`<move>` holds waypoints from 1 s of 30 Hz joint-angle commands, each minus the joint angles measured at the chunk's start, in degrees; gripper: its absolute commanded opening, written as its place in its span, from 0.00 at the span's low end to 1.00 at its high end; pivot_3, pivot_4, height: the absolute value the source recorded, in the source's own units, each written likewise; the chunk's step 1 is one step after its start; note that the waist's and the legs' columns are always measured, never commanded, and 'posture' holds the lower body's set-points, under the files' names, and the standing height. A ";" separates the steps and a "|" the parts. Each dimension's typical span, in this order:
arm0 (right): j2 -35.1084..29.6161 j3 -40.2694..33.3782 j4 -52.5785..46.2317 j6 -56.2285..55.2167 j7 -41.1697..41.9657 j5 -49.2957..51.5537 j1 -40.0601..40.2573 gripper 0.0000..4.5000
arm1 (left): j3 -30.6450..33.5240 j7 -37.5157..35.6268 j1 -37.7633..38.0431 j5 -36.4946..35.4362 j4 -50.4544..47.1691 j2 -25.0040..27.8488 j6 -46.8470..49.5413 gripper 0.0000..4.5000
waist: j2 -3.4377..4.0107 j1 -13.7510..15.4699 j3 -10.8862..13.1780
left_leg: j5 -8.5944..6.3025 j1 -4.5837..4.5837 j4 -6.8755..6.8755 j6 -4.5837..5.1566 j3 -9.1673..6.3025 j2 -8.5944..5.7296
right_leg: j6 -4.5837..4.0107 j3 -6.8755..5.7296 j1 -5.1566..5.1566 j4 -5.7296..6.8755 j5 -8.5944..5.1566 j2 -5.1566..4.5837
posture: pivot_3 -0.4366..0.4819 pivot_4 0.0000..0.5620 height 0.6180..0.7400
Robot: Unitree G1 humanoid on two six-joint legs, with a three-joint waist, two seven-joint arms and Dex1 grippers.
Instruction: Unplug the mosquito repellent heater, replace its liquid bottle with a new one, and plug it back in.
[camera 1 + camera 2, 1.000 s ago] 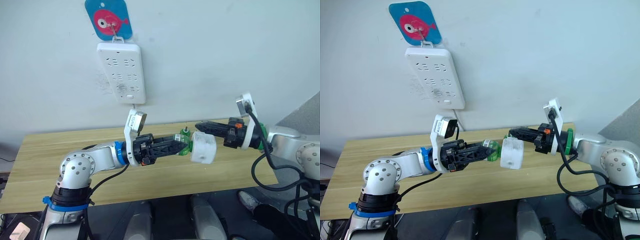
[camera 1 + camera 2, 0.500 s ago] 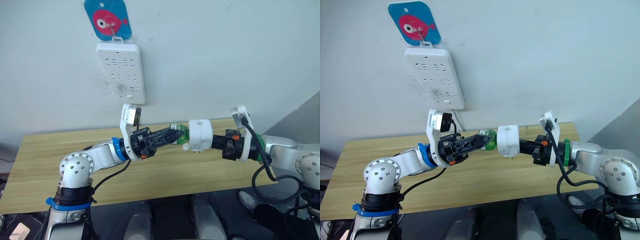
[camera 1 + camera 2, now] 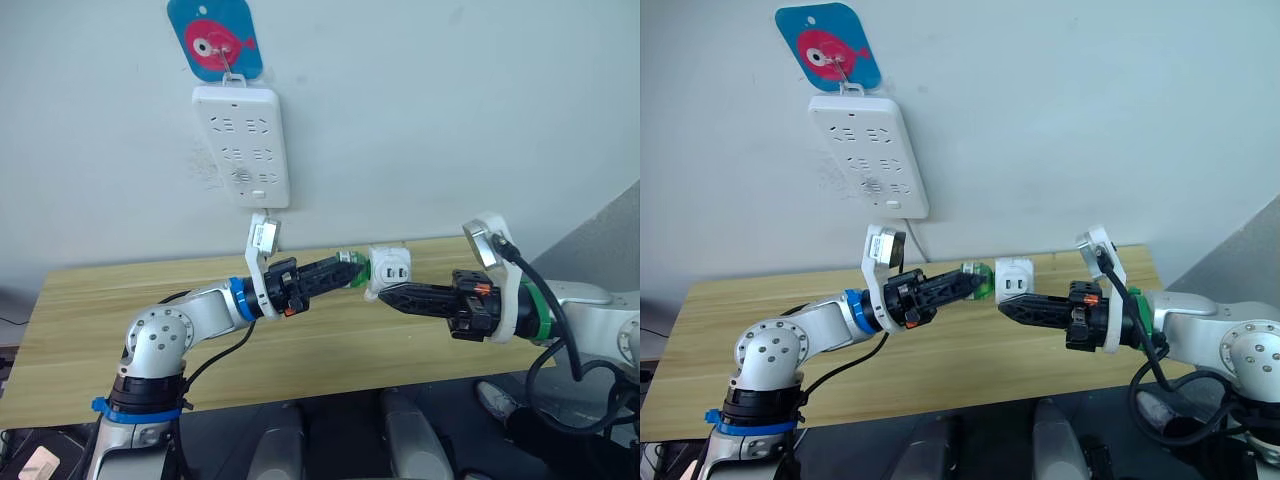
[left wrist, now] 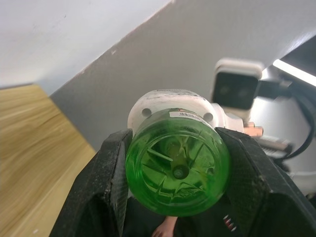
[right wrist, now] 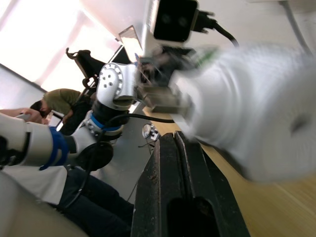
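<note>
The white mosquito repellent heater (image 3: 388, 268) hangs in the air above the wooden table, its socket-like face turned toward the head camera. A green liquid bottle (image 4: 177, 160) sits screwed into it. My left gripper (image 3: 346, 271) is shut on that bottle, one black finger (image 4: 106, 182) on each side. My right gripper (image 3: 384, 293) is shut with nothing in it, its tip just under the heater and close to it. In the right wrist view the heater (image 5: 247, 113) appears as a white blur beside the closed fingers (image 5: 170, 163).
A long white power strip (image 3: 243, 145) hangs on the wall under a blue fish hook plate (image 3: 215, 38), its cable dropping behind the table. The wooden table (image 3: 100, 300) lies below both arms. A person (image 5: 54, 101) sits behind the robot.
My right gripper has let go of the heater and is now shut just under it. The heater has turned to face the camera, carried now by the bottle in my left gripper.
</note>
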 commanded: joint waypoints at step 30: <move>2.14 1.03 6.71 -0.57 2.26 -6.23 -5.32 0.00 | 0.10 -5.20 0.03 -4.85 -5.50 0.43 5.67 0.51 | 0.00 0.00 0.00 | 0.00 0.00 0.00 0.00 -0.01 0.01 | 0.00 -0.01 -0.01 0.01 0.00 0.00 | 0.32 0.46 1.00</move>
